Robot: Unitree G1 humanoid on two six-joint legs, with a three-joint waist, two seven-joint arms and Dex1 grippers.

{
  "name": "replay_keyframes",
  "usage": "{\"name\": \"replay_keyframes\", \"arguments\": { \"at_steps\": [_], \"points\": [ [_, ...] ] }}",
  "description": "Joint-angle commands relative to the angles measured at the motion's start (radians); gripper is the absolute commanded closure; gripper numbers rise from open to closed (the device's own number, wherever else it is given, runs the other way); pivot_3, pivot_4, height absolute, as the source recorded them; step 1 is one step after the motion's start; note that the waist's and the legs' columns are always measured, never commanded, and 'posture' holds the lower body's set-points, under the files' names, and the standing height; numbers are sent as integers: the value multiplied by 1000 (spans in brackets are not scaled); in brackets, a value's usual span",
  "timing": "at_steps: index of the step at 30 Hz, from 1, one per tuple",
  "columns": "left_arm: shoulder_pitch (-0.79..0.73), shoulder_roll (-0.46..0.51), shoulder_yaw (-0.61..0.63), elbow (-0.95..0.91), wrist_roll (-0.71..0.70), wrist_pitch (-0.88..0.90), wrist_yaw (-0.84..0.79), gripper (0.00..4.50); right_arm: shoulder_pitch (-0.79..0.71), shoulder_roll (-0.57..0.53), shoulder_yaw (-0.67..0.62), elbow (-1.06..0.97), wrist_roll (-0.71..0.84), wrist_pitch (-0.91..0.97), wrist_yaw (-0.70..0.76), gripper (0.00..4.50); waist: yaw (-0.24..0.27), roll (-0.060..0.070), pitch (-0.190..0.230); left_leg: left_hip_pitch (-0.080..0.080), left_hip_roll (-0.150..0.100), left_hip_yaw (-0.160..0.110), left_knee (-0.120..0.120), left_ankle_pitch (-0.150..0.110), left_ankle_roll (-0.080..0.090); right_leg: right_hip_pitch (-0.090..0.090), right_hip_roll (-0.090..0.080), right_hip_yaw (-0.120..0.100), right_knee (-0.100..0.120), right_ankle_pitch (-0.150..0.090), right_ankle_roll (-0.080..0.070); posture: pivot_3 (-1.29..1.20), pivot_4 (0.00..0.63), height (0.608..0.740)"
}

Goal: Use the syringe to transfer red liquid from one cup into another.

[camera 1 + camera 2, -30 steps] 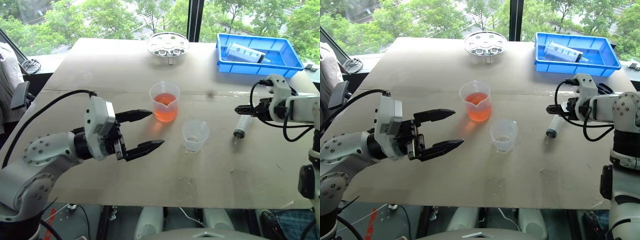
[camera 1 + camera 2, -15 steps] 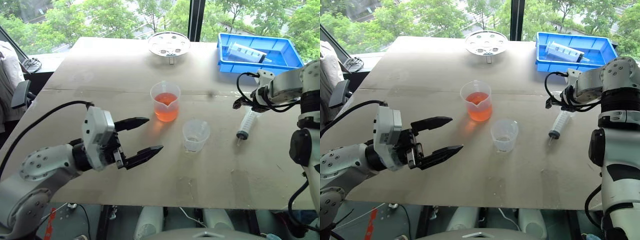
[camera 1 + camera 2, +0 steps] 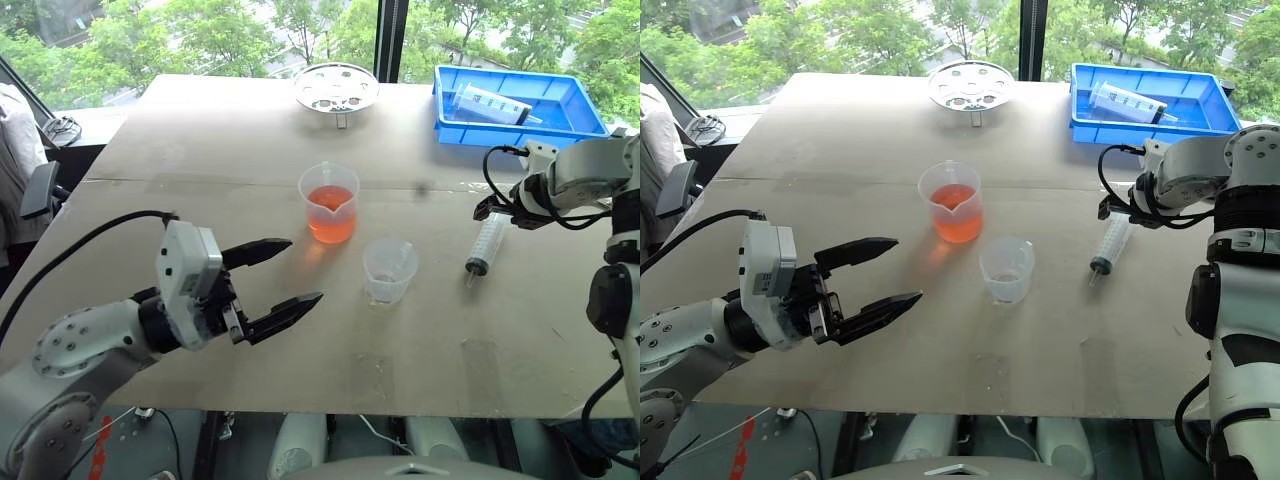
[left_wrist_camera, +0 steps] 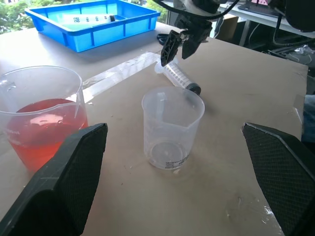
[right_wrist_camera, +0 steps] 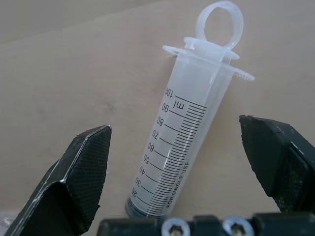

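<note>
Syringe (image 3: 487,243) first: it lies flat on the tan table (image 3: 200,140) toward the right side, plunger pushed fully in, its white ring end pointing toward the far edge and its dark tip toward the near edge. Right above its ring end hangs the right gripper (image 3: 502,211), angled downward with both black fingers spread wide; in the right wrist view the barrel (image 5: 184,142) lies between the two open fingertips, untouched by either. To the left of the syringe, a little apart, stands the shorter clear cup (image 3: 390,270), upright and looking empty. Just beyond it and further left stands the taller spouted beaker (image 3: 329,203), holding the red liquid (image 3: 331,208) to roughly its middle. Nearer the front left, the left gripper (image 3: 280,273) hangs over the table, level, its two fingers wide apart and holding nothing, pointing toward the two cups. At the far edge sit a round metal dish (image 3: 336,88) and, in the right corner, a blue tray (image 3: 575,118) with another syringe (image 3: 493,105) inside.
</note>
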Motion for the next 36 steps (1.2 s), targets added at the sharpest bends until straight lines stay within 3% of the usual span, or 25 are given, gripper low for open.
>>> {"name": "replay_keyframes", "arguments": {
  "at_steps": [1, 8, 13, 20, 22, 26, 29, 32, 36],
  "points": [
    [-19, 5, 5, 2, -7, -21, -1, 45, -1, 35, -93, -37, -35, -4, -72, 0, -2, 0, 0, 0, 0, 0, 0, 0, 0, 0, 0, 0, 0, 0, 0, 0, 150, 740],
    [-3, 9, 30, -11, -23, -11, 9, 45, 17, 98, -218, -38, -148, -18, -107, 0, 1, 0, 0, 0, 0, 0, 0, 0, 0, 0, 0, 0, -1, 0, 0, 0, 150, 740],
    [14, 8, 43, -27, -44, -8, 34, 45, 1, 121, -260, -22, -292, -48, -52, 0, -1, 1, 0, 0, 0, 0, -1, 0, 0, 0, 0, 0, -1, 0, 0, 0, 150, 740],
    [33, 11, 57, -43, -63, -8, 62, 0, -1, 151, -268, -40, -472, -23, 116, 2938, -2, 1, 0, 0, 0, 0, -2, 0, 0, -1, 0, 0, -1, 0, 0, 0, 150, 740],
    [38, 12, 61, -46, -67, -8, 68, 0, -1, 162, -287, -43, -503, -15, 168, 3134, -2, 0, 0, 0, 0, 0, -2, 0, 0, -1, 0, 0, -1, 0, 0, 0, 150, 740],
    [44, 15, 70, -50, -78, -7, 83, 0, 16, 130, -170, -89, -502, 5, 325, 3135, -12, 0, 0, 0, 0, 0, -2, 0, 0, -1, 0, 1, -1, 0, 0, 0, 150, 740],
    [44, 14, 65, -49, -77, -8, 91, 0, 114, 0, 125, -357, -461, 5, 659, 3135, -13, 1, 1, 0, 0, 0, -3, 0, 0, -1, 0, 0, -1, 0, 0, 0, 150, 740],
    [40, 12, 54, -50, -76, -10, 101, 0, 193, -121, 281, -540, -438, -4, 988, 3138, -11, 2, 1, -1, 0, -1, -5, 0, 0, -2, 0, -1, -5, 0, 0, 0, 150, 740],
    [18, 17, 37, -37, -69, -12, 102, 0, 275, -377, 600, -861, -590, -229, 1466, 3140, -10, 5, 3, -2, 1, -1, -6, 0, 0, -3, 0, -1, -5, 0, 1, 0, 150, 740]
  ]
}}
